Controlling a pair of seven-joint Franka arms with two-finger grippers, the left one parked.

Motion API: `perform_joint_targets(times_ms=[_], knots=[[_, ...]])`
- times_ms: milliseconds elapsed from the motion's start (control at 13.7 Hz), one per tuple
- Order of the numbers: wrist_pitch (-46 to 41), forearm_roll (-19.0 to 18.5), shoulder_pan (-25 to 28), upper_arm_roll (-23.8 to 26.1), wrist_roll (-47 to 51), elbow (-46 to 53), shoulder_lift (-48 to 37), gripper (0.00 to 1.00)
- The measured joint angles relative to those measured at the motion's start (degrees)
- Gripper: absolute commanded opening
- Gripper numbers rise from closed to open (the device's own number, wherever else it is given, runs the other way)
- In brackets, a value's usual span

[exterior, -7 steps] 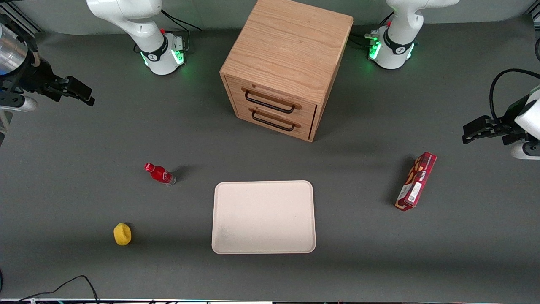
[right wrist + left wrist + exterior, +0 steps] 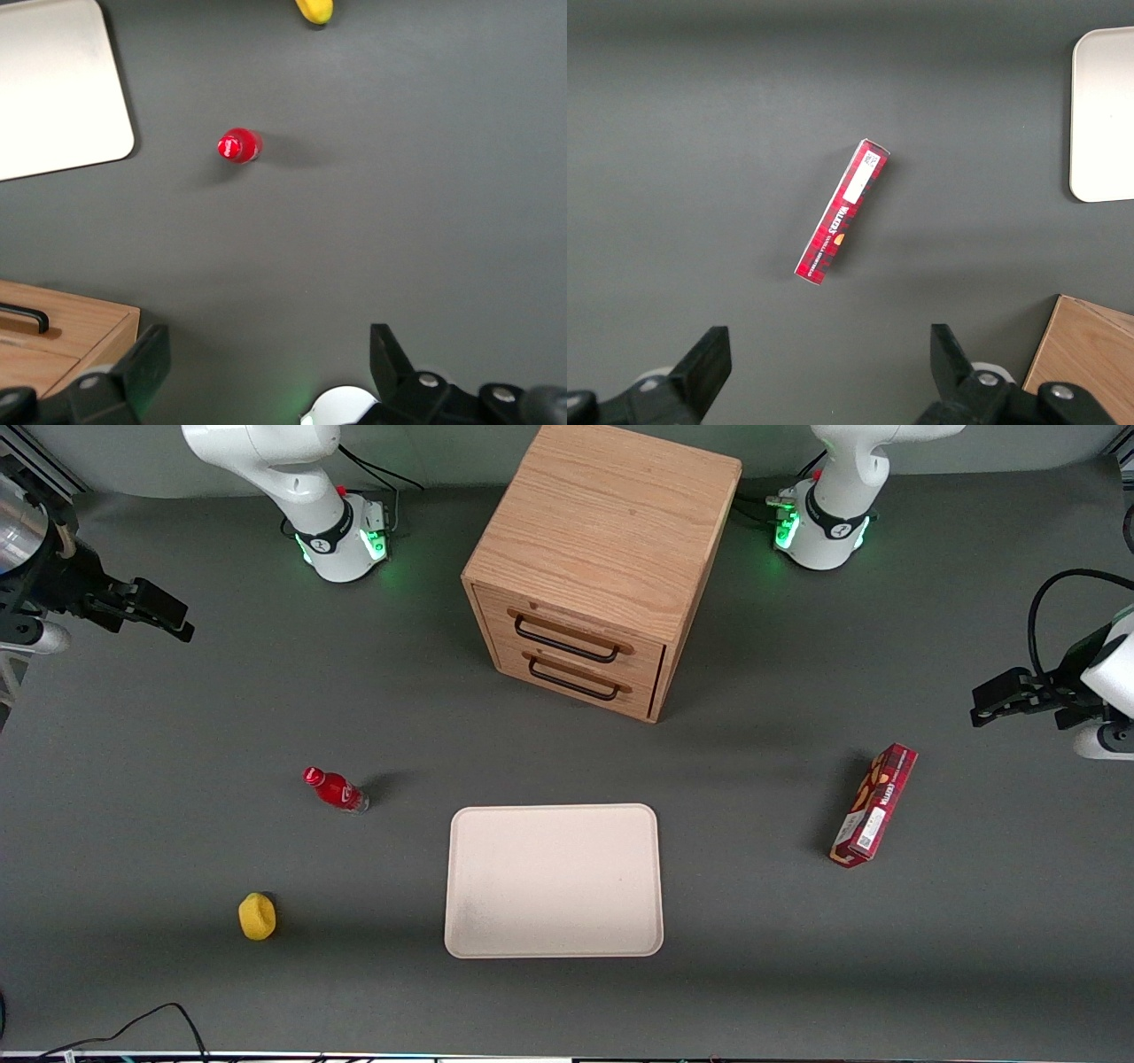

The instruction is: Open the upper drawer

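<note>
The gripper [image 2: 164, 615] hangs high over the working arm's end of the table, well apart from the cabinet [image 2: 602, 540], and its two fingers [image 2: 146, 359] are spread wide with nothing between them. The upper drawer [image 2: 567, 633] sits closed in the front of the cabinet, just above the lower drawer [image 2: 571, 677], each with a black bar handle. The cabinet stands between the two robot bases.

Between the gripper and the drawer the table is bare. A small red bottle [image 2: 335, 789] stands upright nearer to the front camera, and a yellow object [image 2: 257, 916] lies nearer still. A pale tray [image 2: 461, 939] lies in front of the drawers. A red box [image 2: 873, 804] lies toward the parked arm's end.

The table [image 2: 797, 974] is covered in dark grey matte material, and a black cable [image 2: 159, 1014] curls at its near edge.
</note>
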Motion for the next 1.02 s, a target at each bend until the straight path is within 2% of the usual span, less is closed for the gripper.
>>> perform_joint_targets(times_ms=[220, 366, 439, 659, 805, 1024], knots=[[0.0, 6.8, 1.7, 0.6, -10.7, 0.8, 1.1, 1.00], [0.0, 11.8, 2.2, 1.6, -13.8, 1.9, 2.5, 1.00], [0.0, 13.4, 2.3, 3.3, -14.7, 2.9, 3.7, 1.00], [0.1, 16.8, 2.8, 13.0, -14.9, 6.2, 8.6, 1.00], [2.1, 20.9, 3.2, 17.6, -14.9, 6.9, 12.0, 1.00], [6.5, 22.6, 3.2, 22.5, -14.9, 8.4, 18.7, 1.00]])
